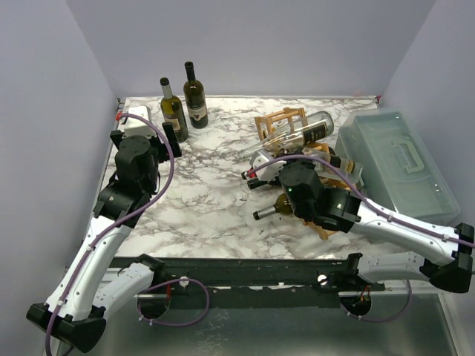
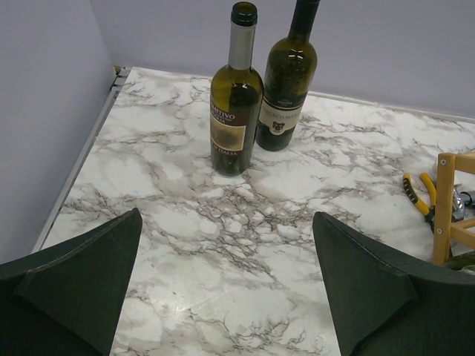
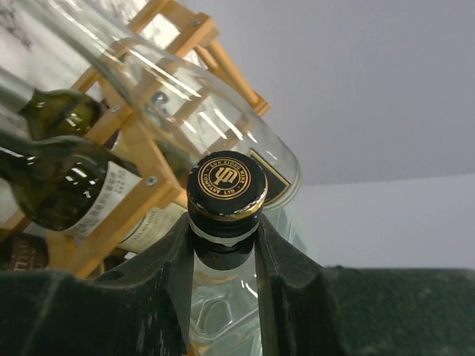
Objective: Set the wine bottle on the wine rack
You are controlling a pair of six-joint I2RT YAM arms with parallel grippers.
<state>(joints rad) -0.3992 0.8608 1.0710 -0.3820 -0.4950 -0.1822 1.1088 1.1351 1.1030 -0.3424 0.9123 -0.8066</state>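
The white marble-patterned tabletop [image 1: 211,189] sits inside pale lavender walls. The light wooden lattice wine rack [image 3: 145,167] stands at about 2 o'clock on it, and a translucent grey-green lidded plastic box [image 1: 393,163] is just beside the rack at 3 o'clock. My right gripper [image 3: 223,222] is clamped narrowly on the neck of a clear glass wine bottle with a black-and-gold cap [image 3: 226,185], held right at the rack's near side. I cannot tell whether its body rests in a cell yet. The rack already carries a large clear bottle [image 1: 312,126] on top and green bottles [image 3: 67,200] lower down. My left gripper [image 2: 226,215] hangs spread wide and empty, facing two upright dark green bottles [image 2: 236,111] at 11 o'clock. I judge this placement nearly done, with seating and release left.
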